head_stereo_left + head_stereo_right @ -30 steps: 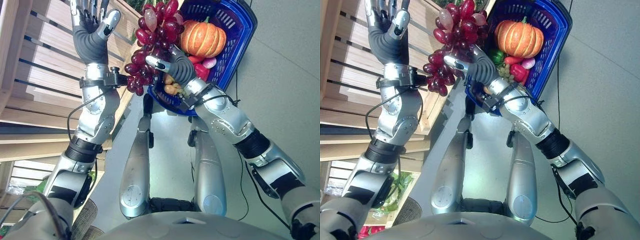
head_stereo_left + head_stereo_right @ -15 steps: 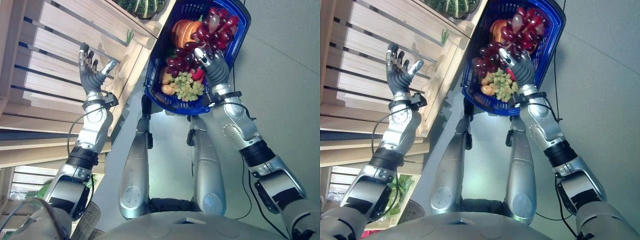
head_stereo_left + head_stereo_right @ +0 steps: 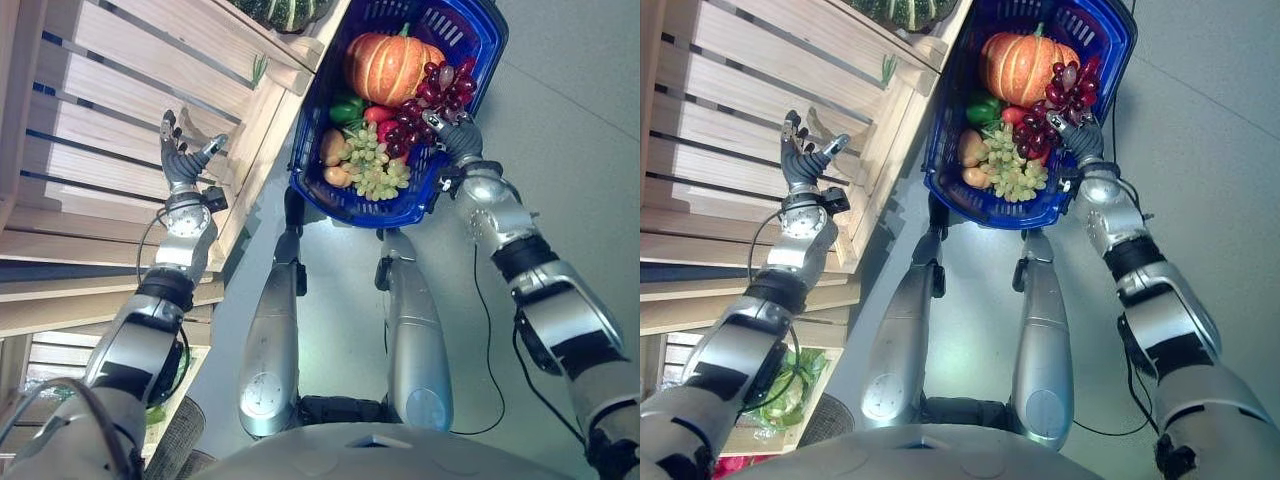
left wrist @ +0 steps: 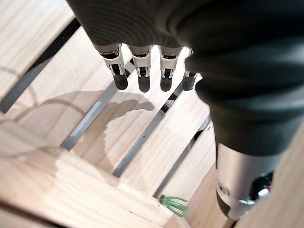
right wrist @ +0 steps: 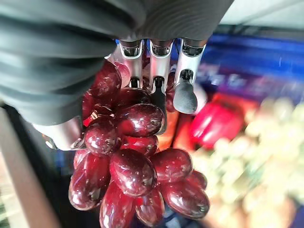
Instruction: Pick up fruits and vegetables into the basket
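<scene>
The right hand (image 3: 452, 124) reaches over the near right rim of the blue plastic basket (image 3: 467, 62), its fingers (image 5: 185, 97) curled round a bunch of red grapes (image 5: 135, 178). The grapes are glossy, oval and deep wine-red, hanging in a tight cluster from the hand's grip; in the head views the bunch (image 3: 432, 96) lies over the basket's contents, just beside the pumpkin.

The basket is a deep, oblong shopping basket with slotted lattice walls, standing on the smooth grey floor (image 3: 580, 150). Inside it sit an orange ribbed pumpkin (image 3: 385, 66) with a short green stem, a shiny green pepper (image 3: 346, 108), a red pepper (image 3: 1013, 115) partly hidden beside it, a bunch of small, round, pale green grapes (image 3: 372, 170) and smooth yellow-brown fruit (image 3: 333, 148) against the near left wall.

The left hand (image 3: 183, 157) is held up in front of a slatted wooden crate (image 3: 110, 120), well apart from the basket, holding nothing. Its fingers (image 4: 142, 71) are straight and spread, with the thumb out to the side. The crate is of pale, grained planks with dark gaps between them. A small green stalk (image 4: 172, 204) sticks out at the corner of the planks. At the top edge, above the crate, a dark green striped squash (image 3: 285, 12) shows in part.
</scene>
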Available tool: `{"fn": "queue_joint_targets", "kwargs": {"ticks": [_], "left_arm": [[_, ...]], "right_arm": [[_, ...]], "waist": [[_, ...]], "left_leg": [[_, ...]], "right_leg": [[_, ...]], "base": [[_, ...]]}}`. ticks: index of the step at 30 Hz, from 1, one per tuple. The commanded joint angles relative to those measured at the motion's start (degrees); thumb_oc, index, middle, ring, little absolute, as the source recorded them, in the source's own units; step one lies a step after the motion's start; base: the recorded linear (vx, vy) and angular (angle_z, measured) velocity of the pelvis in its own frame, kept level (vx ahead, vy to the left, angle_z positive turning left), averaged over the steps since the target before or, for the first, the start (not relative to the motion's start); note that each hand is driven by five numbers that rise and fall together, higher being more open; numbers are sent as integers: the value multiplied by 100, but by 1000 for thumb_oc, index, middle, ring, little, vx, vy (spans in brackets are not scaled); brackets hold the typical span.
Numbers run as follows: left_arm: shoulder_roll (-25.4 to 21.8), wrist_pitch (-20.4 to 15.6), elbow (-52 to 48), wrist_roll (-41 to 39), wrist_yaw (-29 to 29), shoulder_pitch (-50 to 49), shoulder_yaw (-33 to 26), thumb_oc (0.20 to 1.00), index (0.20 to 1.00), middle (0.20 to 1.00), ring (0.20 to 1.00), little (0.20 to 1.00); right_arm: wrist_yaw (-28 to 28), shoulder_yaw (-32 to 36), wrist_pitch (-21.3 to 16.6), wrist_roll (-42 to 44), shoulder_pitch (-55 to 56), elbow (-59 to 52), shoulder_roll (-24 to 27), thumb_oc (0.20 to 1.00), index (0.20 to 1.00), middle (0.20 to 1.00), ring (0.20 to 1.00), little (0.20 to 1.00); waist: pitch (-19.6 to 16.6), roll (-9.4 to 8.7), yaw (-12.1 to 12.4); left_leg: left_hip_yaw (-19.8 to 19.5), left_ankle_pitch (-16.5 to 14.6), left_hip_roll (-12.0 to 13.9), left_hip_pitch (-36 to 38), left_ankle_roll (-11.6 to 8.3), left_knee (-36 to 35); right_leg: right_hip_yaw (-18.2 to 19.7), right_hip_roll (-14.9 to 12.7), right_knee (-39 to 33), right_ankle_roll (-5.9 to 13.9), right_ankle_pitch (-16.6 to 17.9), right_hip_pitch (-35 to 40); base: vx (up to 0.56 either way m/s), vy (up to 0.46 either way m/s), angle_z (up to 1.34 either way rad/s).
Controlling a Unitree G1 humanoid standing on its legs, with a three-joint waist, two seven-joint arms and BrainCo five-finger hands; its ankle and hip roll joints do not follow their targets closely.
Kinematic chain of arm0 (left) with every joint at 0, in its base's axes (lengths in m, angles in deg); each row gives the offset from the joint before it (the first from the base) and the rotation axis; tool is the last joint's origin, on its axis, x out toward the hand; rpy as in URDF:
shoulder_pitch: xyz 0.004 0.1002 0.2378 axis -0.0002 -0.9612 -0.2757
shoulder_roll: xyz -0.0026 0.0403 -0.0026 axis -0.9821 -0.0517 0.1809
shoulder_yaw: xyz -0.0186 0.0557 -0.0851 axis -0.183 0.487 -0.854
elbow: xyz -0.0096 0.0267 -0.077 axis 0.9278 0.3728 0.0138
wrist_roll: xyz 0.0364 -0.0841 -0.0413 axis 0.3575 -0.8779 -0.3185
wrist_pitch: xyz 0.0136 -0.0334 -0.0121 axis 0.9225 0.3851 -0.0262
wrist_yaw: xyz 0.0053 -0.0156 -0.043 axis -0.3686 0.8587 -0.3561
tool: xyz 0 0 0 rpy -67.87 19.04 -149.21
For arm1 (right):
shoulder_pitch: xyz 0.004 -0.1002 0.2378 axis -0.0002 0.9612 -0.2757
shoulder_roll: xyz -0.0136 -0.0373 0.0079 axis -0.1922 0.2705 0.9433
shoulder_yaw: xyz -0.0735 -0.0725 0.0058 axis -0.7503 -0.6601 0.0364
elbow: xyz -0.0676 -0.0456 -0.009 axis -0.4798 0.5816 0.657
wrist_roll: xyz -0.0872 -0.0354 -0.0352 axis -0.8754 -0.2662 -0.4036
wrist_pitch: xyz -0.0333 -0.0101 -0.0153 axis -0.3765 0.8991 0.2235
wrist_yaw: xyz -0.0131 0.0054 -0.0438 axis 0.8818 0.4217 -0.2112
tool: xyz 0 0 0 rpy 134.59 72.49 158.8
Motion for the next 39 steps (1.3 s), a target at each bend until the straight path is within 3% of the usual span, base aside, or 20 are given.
{"fn": "queue_joint_targets", "kwargs": {"ticks": [1,5,6,7,8,15,27,36,39], "left_arm": [[-118,37,334,-51,93,258,46,1000,1000,1000,1000,1000],[-13,61,635,-49,188,495,150,1000,1000,1000,1000,1000],[23,84,670,-53,192,544,174,1000,1000,1000,1000,1000],[54,61,706,-53,206,561,196,1000,1000,1000,1000,1000],[89,64,714,-28,192,578,235,1000,1000,1000,1000,1000],[205,56,655,-8,153,527,311,1000,1000,1000,1000,1000],[177,-44,445,114,507,195,279,1000,1000,1000,1000,1000],[188,-366,402,365,1286,-948,140,1000,1000,1000,1000,1000],[234,-345,373,476,1402,-1436,38,1000,1000,1000,1000,1000]], "right_arm": [[279,-171,231,-602,-547,459,128,200,200,200,200,200],[414,-345,719,-1230,-1066,1344,22,200,200,200,200,200],[415,-383,921,-1392,-1171,1465,13,391,391,391,391,391],[383,-416,1070,-1401,-1225,1550,-3,768,768,768,768,768],[406,-428,1199,-1473,-1271,1630,-17,1000,1000,1000,1000,1000],[377,-347,1620,-1744,-1404,1865,-53,1000,1000,1000,1000,1000],[194,-105,1471,-1619,-1041,1795,-52,1000,1000,1000,1000,1000],[-104,496,139,-1237,432,1222,-125,1000,1000,1000,1000,1000],[-39,711,-178,-1222,1170,973,-201,1000,1000,1000,1000,1000]], "waist": [[-192,316,20],[-192,386,108],[-192,401,126],[-192,412,140],[-192,427,149],[-192,502,190],[-192,440,138],[-192,251,1],[-401,179,-25]], "left_leg": [[17,-344,-731,-367,248,441],[-4,-324,-740,-482,265,490],[-10,-322,-748,-507,270,499],[-15,-314,-752,-525,273,499],[-32,-309,-761,-544,282,496],[-96,-303,-812,-555,320,496],[-169,-369,-838,-64,368,387],[-161,-358,-672,1654,324,-359],[-137,-383,-612,2091,307,-624]], "right_leg": [[-553,313,217,93,-572,177],[-586,293,267,85,-575,66],[-595,289,275,82,-579,40],[-601,288,276,80,-577,25],[-590,297,277,75,-577,4],[-552,325,331,72,-579,-50],[-435,349,131,97,-488,414],[-266,205,-690,256,-221,2082],[-255,157,-1005,309,-164,2553]], "base": [[-20,-21,6],[-9,-11,5],[0,0,0],[0,0,0],[2,-5,4],[6,8,5],[1,5,2],[31,29,-1],[126,-4,-7]]}}
